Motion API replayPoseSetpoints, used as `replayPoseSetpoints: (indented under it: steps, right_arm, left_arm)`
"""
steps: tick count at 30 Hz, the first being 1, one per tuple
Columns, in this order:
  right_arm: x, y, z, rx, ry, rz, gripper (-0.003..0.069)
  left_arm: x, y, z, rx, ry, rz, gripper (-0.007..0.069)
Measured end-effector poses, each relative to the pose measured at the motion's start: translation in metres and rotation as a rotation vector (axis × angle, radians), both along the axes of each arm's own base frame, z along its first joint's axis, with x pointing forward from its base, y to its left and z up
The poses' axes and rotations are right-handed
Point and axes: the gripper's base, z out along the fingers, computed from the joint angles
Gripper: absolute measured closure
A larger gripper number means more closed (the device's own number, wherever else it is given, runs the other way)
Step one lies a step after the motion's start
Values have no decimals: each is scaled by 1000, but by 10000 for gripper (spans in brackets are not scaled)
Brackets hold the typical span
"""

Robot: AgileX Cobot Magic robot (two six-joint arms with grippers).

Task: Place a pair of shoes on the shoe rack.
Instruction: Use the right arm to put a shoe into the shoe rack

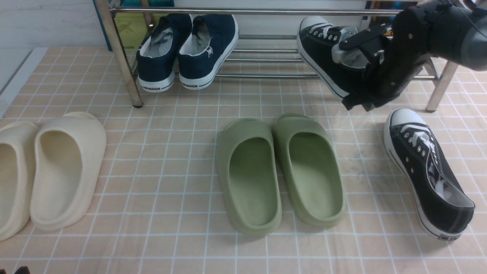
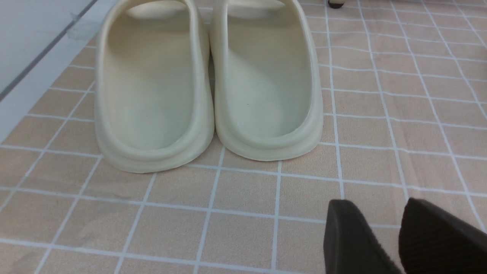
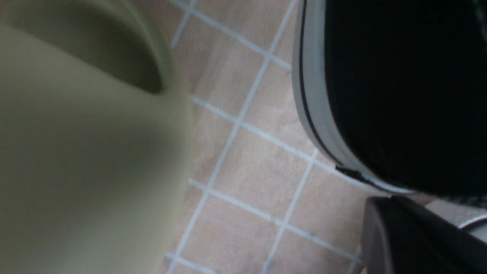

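Cream slides (image 1: pixel 57 171) on floor (image 1: pixel 171 236), far left. Left gripper (image 2: pixel 384 208) hovers near their heel ends, holding nothing. Its fingers are partly open. Rack (image 1: pixel 247 11) at back holds navy sneakers (image 1: pixel 186 53) on lower bars, left part, heels out. Green slides (image 1: pixel 281 171) centre floor. Right gripper (image 1: pixel 355 47) clamped on heel collar of held sneaker (image 1: pixel 319 57), black, tilted toe-up at rack's right part, in front of lower bars. Other sneaker (image 1: pixel 426 171) on floor far right, toe toward rack.
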Motion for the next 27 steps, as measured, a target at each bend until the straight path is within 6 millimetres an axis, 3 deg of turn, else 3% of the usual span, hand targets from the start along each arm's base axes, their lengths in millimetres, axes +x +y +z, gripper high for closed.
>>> replayPoseSetpoints:
  steps: [12, 21, 27]
  right_arm:
    - [7, 9, 13, 128, -62, -25, 676]
    - [15, 12, 0, 169, -74, -58, 673]
    - [13, 14, 14, 195, -66, -61, 621]
  left_arm:
    - [0, 0, 0, 0, 0, 0, 385]
    - [0, 1, 0, 15, 1, 1, 385]
    - [0, 2, 0, 62, 3, 5, 385]
